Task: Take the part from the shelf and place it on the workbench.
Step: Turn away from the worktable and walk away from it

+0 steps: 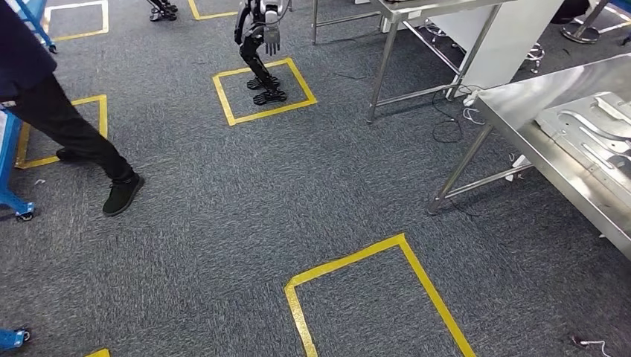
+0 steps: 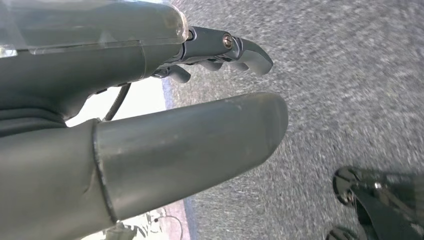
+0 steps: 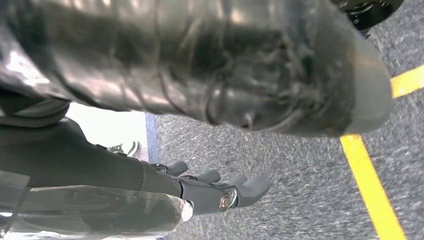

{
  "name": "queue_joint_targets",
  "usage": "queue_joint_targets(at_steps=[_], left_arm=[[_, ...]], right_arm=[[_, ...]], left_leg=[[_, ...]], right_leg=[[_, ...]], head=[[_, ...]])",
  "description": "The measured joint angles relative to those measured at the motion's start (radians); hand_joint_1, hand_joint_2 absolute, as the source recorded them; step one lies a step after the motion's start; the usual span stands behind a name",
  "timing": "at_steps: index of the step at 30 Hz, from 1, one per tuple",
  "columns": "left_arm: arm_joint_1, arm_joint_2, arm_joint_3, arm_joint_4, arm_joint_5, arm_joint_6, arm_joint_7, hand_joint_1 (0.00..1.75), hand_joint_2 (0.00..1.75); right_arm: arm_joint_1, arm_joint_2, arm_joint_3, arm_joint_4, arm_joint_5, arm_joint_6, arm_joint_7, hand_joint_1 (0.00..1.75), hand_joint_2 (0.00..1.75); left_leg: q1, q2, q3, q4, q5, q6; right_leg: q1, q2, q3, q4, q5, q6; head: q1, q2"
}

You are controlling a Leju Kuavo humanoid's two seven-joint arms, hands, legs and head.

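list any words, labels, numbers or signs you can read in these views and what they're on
None: no readable text in any view.
The yellow tape squares on the grey carpet floor are plain outlines with no lettering.
The silver pressed metal parts on the shiny steel workbench show no label or number.
The left hand and right hand show no marking.

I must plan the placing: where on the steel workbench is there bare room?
The workbench is bare along its near edge and left corner, beside the carpet. Toward the right edge of the head view it is crowded by grey metal parts lying together.
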Motion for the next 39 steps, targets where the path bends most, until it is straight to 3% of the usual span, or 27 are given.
queue_joint_targets(at_steps=[2,3,4,5,7,9,11,13,14,15,17,19,20,21,24,26,28,29,31,33,34,35,36,37,39], left_arm=[[-0.002,0.0,0.0,0.0,0.0,0.001,-0.001,0.0,0.0],[-0.003,0.0,0.0,0.0,0.0,0.001,-0.001,0.0,0.0],[-0.003,0.0,0.0,0.0,0.0,0.001,-0.001,0.0,0.0],[-0.003,0.0,0.0,0.0,0.0,0.001,-0.001,0.0,0.0],[-0.002,0.0,0.001,0.0,0.0,0.001,-0.001,0.0,0.0],[-0.003,-0.001,0.002,0.0,0.0,0.001,-0.001,0.0,0.0],[-0.004,-0.003,0.003,0.0,0.0,0.001,-0.001,0.0,0.0],[-0.002,-0.003,0.003,0.0,0.001,0.001,-0.001,0.0,0.0],[-0.001,-0.002,0.004,0.0,0.001,0.001,-0.001,0.0,0.0],[-0.001,-0.002,0.004,0.0,0.001,0.001,-0.001,0.0,0.0],[-0.002,-0.001,0.004,0.0,0.001,0.001,-0.001,0.0,0.0],[-0.003,-0.002,0.004,0.0,0.001,0.001,-0.001,0.0,0.0],[-0.003,-0.002,0.004,0.0,0.001,0.001,-0.001,0.0,0.0],[-0.001,-0.001,0.004,0.0,0.001,0.001,-0.001,0.0,0.0],[0.0,0.001,0.004,0.0,0.001,0.001,-0.002,0.0,0.0],[-0.001,0.0,0.004,0.0,0.001,0.001,-0.004,0.0,0.0],[0.001,0.001,0.005,0.0,0.001,0.001,-0.005,0.0,0.0],[0.002,0.001,0.005,0.0,0.001,0.001,-0.005,0.0,0.0],[0.002,0.002,0.005,0.0,0.0,0.001,-0.007,0.0,0.0],[0.0,0.002,0.006,0.0,0.0,0.001,-0.009,0.0,0.0],[-0.001,0.002,0.006,0.0,0.0,0.001,-0.009,0.0,0.0],[-0.001,0.002,0.006,0.0,0.0,0.001,-0.01,0.0,0.0],[-0.001,0.002,0.006,0.0,0.0,0.001,-0.01,0.0,0.0],[-0.001,0.002,0.006,0.0,0.0,0.001,-0.01,0.0,0.0],[-0.001,0.0,0.006,0.0,0.0,0.001,-0.01,0.0,0.0]], right_arm=[[0.004,0.0,0.0,0.0,0.005,-0.002,0.0,0.0,0.0],[0.006,0.0,0.0,0.0,0.006,-0.002,0.0,0.0,0.0],[0.007,0.0,0.0,0.0,0.006,-0.002,0.0,0.0,0.0],[0.008,0.0,0.0,0.0,0.006,-0.002,0.0,0.0,0.0],[0.009,0.0,0.0,0.0,0.007,-0.002,0.0,0.0,0.0],[0.012,-0.001,0.0,0.0,0.007,-0.003,0.0,0.0,0.0],[0.012,-0.002,0.0,0.0,0.007,-0.004,0.0,0.0,0.0],[0.007,-0.003,0.0,0.0,0.007,-0.004,0.0,0.0,0.0],[0.006,-0.003,0.0,0.0,0.007,-0.004,0.0,0.0,0.0],[0.007,-0.003,0.0,0.0,0.007,-0.004,0.0,0.0,0.0],[0.011,-0.003,0.0,0.0,0.007,-0.004,0.0,0.0,0.0],[0.014,-0.003,0.0,0.0,0.007,-0.003,0.0,0.0,0.0],[0.014,-0.003,0.0,0.0,0.007,-0.002,0.0,0.0,0.0],[0.013,-0.003,0.0,0.0,0.007,0.0,0.0,0.0,0.0],[0.012,-0.003,0.0,0.0,0.012,0.004,-0.003,0.0,0.0],[0.01,-0.004,0.0,0.0,0.017,0.005,-0.007,0.0,0.0],[0.004,-0.004,0.0,0.0,0.021,0.005,-0.011,0.0,0.0],[0.001,-0.004,0.0,0.0,0.022,0.005,-0.012,0.0,0.0],[0.001,-0.003,0.0,0.0,0.023,0.005,-0.014,0.0,0.0],[0.005,-0.004,0.0,0.0,0.024,0.005,-0.014,0.0,0.0],[0.006,-0.004,0.0,0.0,0.024,0.005,-0.014,0.0,0.0],[0.007,-0.004,0.0,0.001,0.025,0.004,-0.014,0.0,0.0],[0.007,-0.004,0.0,0.001,0.025,0.004,-0.013,0.0,0.0],[0.007,-0.004,0.0,0.001,0.026,0.004,-0.013,0.0,0.0],[0.009,-0.005,0.0,0.001,0.028,0.004,-0.013,0.0,0.0]], left_leg=[[0.0,-0.02,-0.002,-0.002,0.003,0.008],[-0.001,-0.032,-0.004,-0.002,0.004,0.01],[-0.002,-0.045,-0.004,-0.001,0.004,0.011],[-0.003,-0.059,-0.004,0.0,0.004,0.012],[-0.003,-0.088,-0.001,0.003,0.003,0.01],[-0.002,-0.115,-0.004,0.008,0.002,0.004],[0.002,-0.137,-0.014,0.011,0.005,-0.007],[0.006,-0.159,-0.021,0.007,0.01,-0.021],[0.005,-0.15,-0.025,0.013,0.006,-0.026],[0.004,-0.128,-0.035,0.034,-0.007,-0.029],[0.001,-0.065,-0.083,0.134,-0.061,-0.035],[0.004,-0.038,-0.139,0.244,-0.105,-0.041],[0.006,-0.033,-0.148,0.263,-0.104,-0.044],[0.009,-0.027,-0.139,0.246,-0.086,-0.046],[0.011,0.022,-0.047,0.075,-0.008,-0.049],[0.006,0.039,-0.021,0.024,-0.001,-0.038],[0.002,0.019,-0.024,0.024,0.0,-0.02],[0.002,0.01,-0.024,0.022,0.001,-0.014],[0.002,-0.008,-0.023,0.019,0.004,-0.002],[-0.002,-0.029,-0.024,0.018,0.003,0.005],[-0.006,-0.041,-0.023,0.018,0.003,0.007],[-0.01,-0.055,-0.021,0.018,0.002,0.009],[-0.013,-0.069,-0.018,0.019,0.001,0.011],[-0.016,-0.083,-0.014,0.018,0.0,0.013],[-0.017,-0.109,-0.008,0.018,-0.002,0.014]], right_leg=[[-0.002,0.052,-0.06,0.123,-0.068,0.003],[-0.001,0.062,-0.095,0.191,-0.095,0.003],[-0.001,0.065,-0.119,0.237,-0.104,0.002],[-0.001,0.067,-0.128,0.248,-0.093,0.0],[-0.001,0.082,-0.091,0.153,-0.015,-0.007],[-0.001,0.136,-0.039,0.024,0.048,-0.016],[0.001,0.168,-0.023,-0.025,0.057,-0.021],[0.001,0.146,-0.019,-0.037,0.06,-0.027],[0.0,0.133,-0.014,-0.046,0.063,-0.032],[-0.002,0.118,-0.007,-0.056,0.066,-0.038],[0.0,0.083,0.002,-0.067,0.068,-0.047],[0.004,0.049,0.004,-0.066,0.065,-0.05],[0.004,0.033,0.005,-0.065,0.063,-0.049],[0.003,0.019,0.006,-0.064,0.06,-0.047],[0.003,-0.017,0.012,-0.052,0.044,-0.031],[0.008,-0.033,0.015,-0.045,0.035,-0.019],[0.008,-0.044,0.018,-0.045,0.031,-0.01],[0.005,-0.035,0.018,-0.04,0.024,-0.005],[-0.001,0.011,-0.008,0.02,-0.018,0.0],[0.0,0.053,-0.076,0.153,-0.081,-0.002],[0.001,0.06,-0.112,0.217,-0.099,-0.005],[0.004,0.063,-0.137,0.253,-0.099,-0.011],[0.008,0.067,-0.144,0.251,-0.077,-0.018],[0.015,0.075,-0.133,0.21,-0.036,-0.028],[0.027,0.116,-0.082,0.072,0.049,-0.05]], head=[[0.0,0.0],[0.0,0.0],[0.0,0.0],[0.0,0.0],[0.0,0.0],[0.0,0.0],[0.001,0.0],[0.001,0.0],[0.001,0.0],[0.0,0.0],[0.0,0.0],[0.0,0.0],[0.0,0.0],[0.0,0.0],[0.0,0.0],[0.002,0.0],[0.004,0.0],[0.004,0.0],[0.005,0.0],[0.005,0.0],[0.005,0.0],[0.004,0.0],[0.004,0.0],[0.004,0.0],[0.004,0.0]])
